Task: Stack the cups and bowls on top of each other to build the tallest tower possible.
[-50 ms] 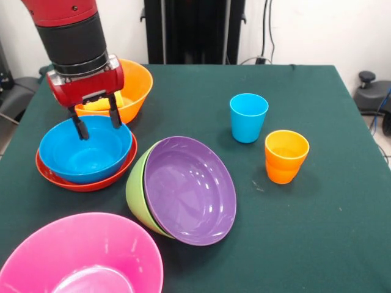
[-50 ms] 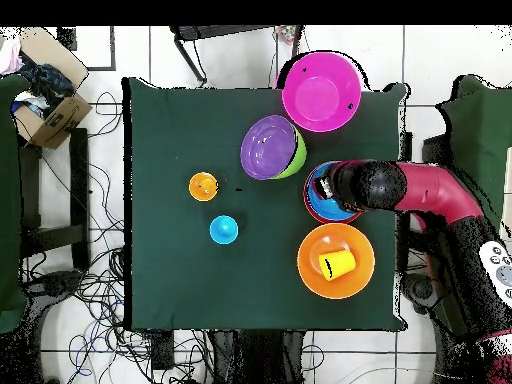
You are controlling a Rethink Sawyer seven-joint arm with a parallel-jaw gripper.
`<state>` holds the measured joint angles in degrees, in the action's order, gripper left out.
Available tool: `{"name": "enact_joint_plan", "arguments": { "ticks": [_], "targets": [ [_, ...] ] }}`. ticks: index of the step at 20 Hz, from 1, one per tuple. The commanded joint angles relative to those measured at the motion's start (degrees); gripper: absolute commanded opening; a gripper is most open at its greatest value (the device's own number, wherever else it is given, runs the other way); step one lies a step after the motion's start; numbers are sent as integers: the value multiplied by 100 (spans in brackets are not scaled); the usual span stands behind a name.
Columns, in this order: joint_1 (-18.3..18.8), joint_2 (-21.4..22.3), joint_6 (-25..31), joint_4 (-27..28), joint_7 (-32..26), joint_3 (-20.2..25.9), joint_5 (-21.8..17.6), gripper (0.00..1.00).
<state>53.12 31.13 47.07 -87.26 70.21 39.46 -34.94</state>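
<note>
At the left near corner of the green table point(image 1: 317, 201) in the front view, the pink bowl point(image 1: 79, 256) sat upright, mouth up, cut off by the picture's lower edge. Behind it the blue bowl point(image 1: 85, 148) rested upright inside the red-orange bowl point(image 1: 58, 174), both mouths facing up. Over that pair the red and black arm point(image 1: 73, 36) came down from the top left, nearly vertical, and its gripper point(image 1: 96, 116) hung with its two black fingers point(image 1: 113, 111) apart, both over the inside of the blue bowl near its far rim and clamped on nothing; whether they touched the rim could not be told. Behind the gripper stood the big orange bowl point(image 1: 135, 88), upright, with the yellow cup point(image 1: 104, 104) inside it; in the overhead view the yellow cup point(image 2: 337, 262) lay on its side. Toward the middle, the purple bowl point(image 1: 190, 189) was nested in the green bowl point(image 1: 137, 192), and the pair was tipped on edge, its mouth facing the near right. Farther right stood the blue cup point(image 1: 248, 117), upright with its mouth up, and just beside it, nearer the camera, the orange cups point(image 1: 286, 156), nested and upright, apart from the blue cup.
</note>
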Motion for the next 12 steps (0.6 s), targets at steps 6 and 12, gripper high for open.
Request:
{"name": "enact_joint_plan", "arguments": {
  "ticks": [6,12],
  "targets": [
    [-489,144,-200,-352,1099,-553,190,100],
    [-476,75,-394,-362,1041,-592,148,100]
  ]
}}
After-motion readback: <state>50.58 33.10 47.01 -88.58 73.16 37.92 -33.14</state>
